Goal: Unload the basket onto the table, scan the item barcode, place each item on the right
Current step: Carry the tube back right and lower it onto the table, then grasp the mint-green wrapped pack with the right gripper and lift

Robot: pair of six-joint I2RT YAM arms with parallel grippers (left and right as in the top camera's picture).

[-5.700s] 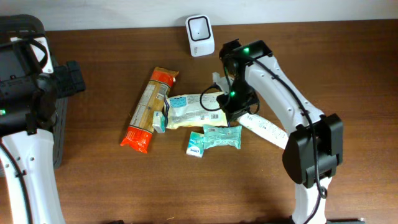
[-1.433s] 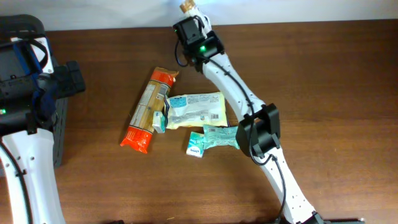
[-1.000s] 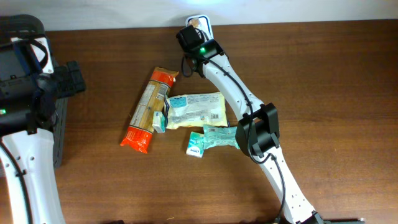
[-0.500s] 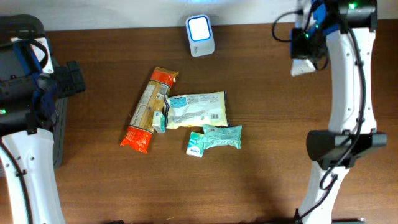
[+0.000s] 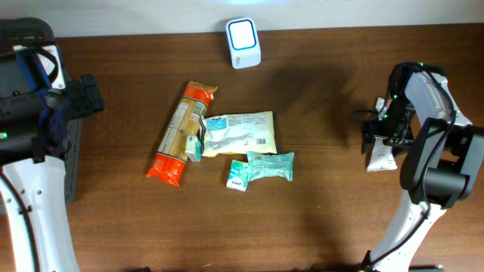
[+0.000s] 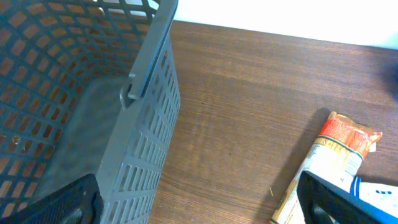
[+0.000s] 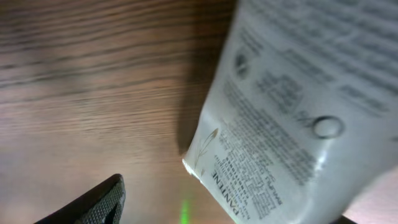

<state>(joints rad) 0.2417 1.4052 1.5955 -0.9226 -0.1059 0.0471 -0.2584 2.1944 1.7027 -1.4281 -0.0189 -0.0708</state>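
Overhead: the right end effector was seen low at the tabletop's right side, over a white tube lying flat; its jaw gap could not be judged here. The scanner stood at the far edge, well apart. Pasta packet, wipes pack and teal pouch lay clustered mid-table, presumably awaiting scanning.

Left wrist: the left end effector was spread wide and empty beside the grey basket, apparently parked.

Right wrist: the tube lay printed side up on the wood; the fingers stood apart, gripping nothing.
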